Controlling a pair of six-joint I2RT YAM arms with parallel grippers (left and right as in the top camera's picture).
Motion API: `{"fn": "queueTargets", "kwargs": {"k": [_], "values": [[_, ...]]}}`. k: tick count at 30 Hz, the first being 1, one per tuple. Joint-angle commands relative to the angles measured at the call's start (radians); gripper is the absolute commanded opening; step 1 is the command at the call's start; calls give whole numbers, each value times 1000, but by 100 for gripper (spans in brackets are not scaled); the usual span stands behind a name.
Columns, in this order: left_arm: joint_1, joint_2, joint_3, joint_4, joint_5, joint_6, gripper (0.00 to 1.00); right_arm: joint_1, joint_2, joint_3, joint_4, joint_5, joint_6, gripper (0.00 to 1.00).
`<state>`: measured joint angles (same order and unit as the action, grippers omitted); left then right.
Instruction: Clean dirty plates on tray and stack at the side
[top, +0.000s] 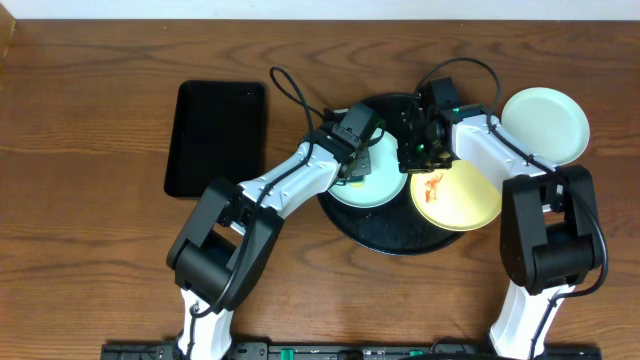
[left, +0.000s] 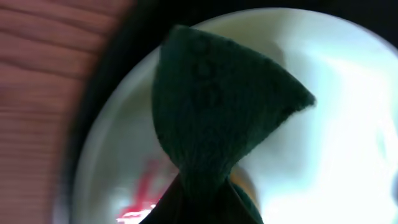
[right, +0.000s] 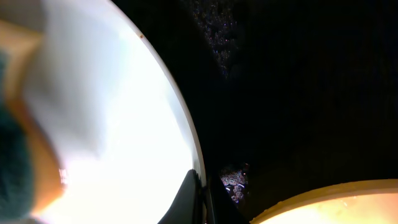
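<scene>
At centre, both arms bend inward over the tray (top: 385, 235), which bears the mint plate (top: 378, 192) and smeared yellow plate (top: 462, 200); the left gripper (top: 352, 165) clamps a green and yellow sponge over the mint plate, the right gripper (top: 415, 160) pinched together at its rim

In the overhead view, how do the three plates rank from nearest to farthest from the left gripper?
1. Mint plate on the round tray: directly under the left gripper and its green and yellow sponge.
2. Yellow plate: on the tray's right side.
3. Other mint plate: off the tray, far right.
</scene>
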<state>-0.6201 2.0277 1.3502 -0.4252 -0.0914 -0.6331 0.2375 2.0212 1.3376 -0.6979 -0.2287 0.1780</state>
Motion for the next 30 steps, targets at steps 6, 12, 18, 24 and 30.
{"fn": "queueTargets", "kwargs": {"k": [6,12,18,24,30], "values": [[14,0,26,-116,-375,106,11,-22,-6,-25,-13,79,-19,1],[14,-90,53,-100,-377,105,12,-22,-6,-25,-14,79,-19,1],[14,-173,53,-46,-230,97,12,-22,-6,-25,-16,79,-19,1],[9,-136,52,50,146,27,12,-21,-6,-25,-10,79,-18,1],[-5,-64,50,61,166,-50,12,-21,-6,-25,-14,78,-18,1]]}}
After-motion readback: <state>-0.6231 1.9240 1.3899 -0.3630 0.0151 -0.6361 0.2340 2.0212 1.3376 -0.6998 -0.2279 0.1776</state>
